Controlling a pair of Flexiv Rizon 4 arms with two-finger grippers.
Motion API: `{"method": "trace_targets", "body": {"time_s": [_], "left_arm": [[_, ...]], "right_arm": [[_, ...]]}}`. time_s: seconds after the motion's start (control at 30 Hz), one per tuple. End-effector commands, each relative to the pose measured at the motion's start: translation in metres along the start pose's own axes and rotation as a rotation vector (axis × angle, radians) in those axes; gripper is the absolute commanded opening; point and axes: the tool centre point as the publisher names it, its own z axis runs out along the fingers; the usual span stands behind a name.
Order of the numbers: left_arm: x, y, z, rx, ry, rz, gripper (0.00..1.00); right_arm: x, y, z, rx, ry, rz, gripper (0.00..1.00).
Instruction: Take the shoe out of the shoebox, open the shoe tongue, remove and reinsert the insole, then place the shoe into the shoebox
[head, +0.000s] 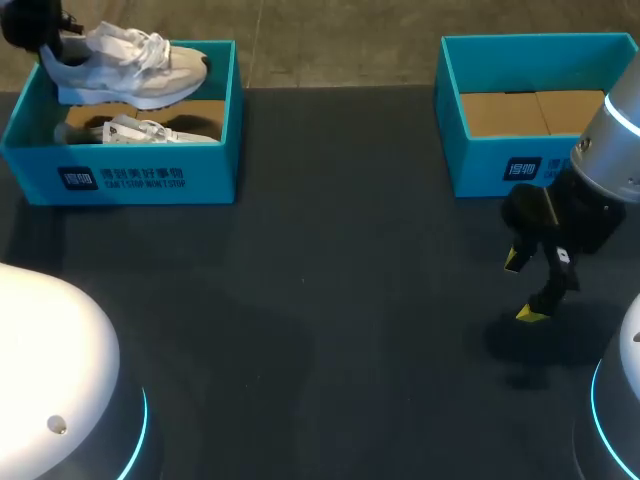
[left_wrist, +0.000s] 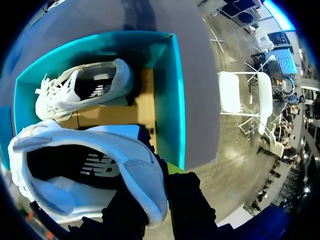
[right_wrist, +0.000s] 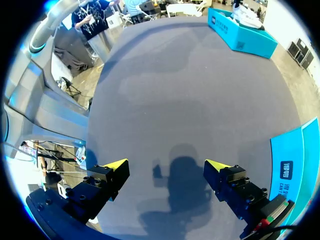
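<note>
- Left gripper (head: 35, 30): raised at the far left corner, fingers clamped on the heel of a white sneaker (head: 130, 62).
- Right gripper (right_wrist: 167, 167): hovering low, fingers spread wide, tips pointing down.

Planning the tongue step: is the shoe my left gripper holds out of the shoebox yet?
Raised, not clear: the white sneaker hangs above the left shoebox, heel in the left gripper; the second sneaker lies inside.

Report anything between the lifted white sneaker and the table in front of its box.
Only the box's front wall. The left tool holds the white lace-up sneaker above the teal cardboard shoebox; only its front wall sits below that path.
</note>
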Motion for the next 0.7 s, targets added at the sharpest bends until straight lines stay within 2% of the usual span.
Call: {"method": "trace_targets", "body": {"time_s": [0.03, 0.7], "left_arm": [[0.005, 0.011, -0.002, 0.008, -0.004, -0.018, 0.00], [0.004, 0.036, 0.010, 0.021, 0.017, -0.062, 0.00]], "right_arm": [[0.000, 0.000, 0.001, 0.002, 0.000, 0.001, 1.00], [0.000, 0.000, 0.001, 0.002, 0.000, 0.001, 1.00]]}}
